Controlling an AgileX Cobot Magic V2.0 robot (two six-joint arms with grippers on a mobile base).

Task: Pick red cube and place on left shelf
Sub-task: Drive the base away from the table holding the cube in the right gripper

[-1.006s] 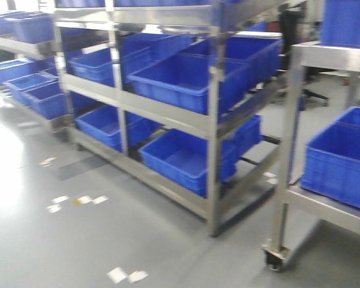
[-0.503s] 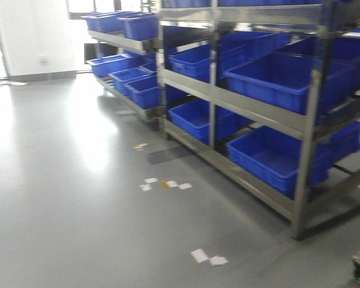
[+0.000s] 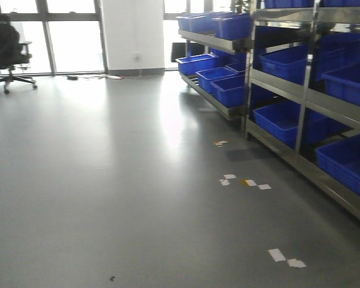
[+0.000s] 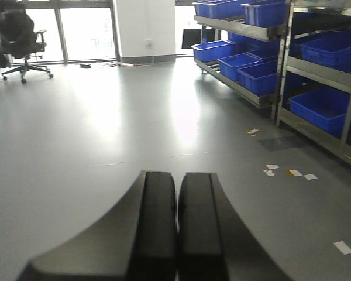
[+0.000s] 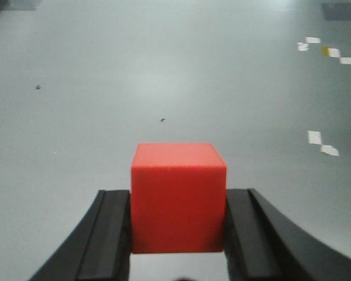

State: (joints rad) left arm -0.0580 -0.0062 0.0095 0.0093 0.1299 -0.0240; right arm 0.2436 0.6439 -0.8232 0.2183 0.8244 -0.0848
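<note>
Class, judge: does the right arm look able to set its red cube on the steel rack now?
Probably not yet. The right gripper holds the red cube over bare floor, and the steel rack stands well off; nothing blocks the way, but the base likely must drive closer.

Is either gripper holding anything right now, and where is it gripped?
Right gripper clamps the red cube by opposite side faces; left gripper is shut, empty.

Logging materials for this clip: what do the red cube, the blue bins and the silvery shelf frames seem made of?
The red cube looks like matte plastic or foam, unclear which: uniform colour, soft sheen. The blue bins look like moulded plastic, with lipped rims and slight gloss. The silvery shelf frames are probably brushed stainless steel: grey, dull reflections.
</note>
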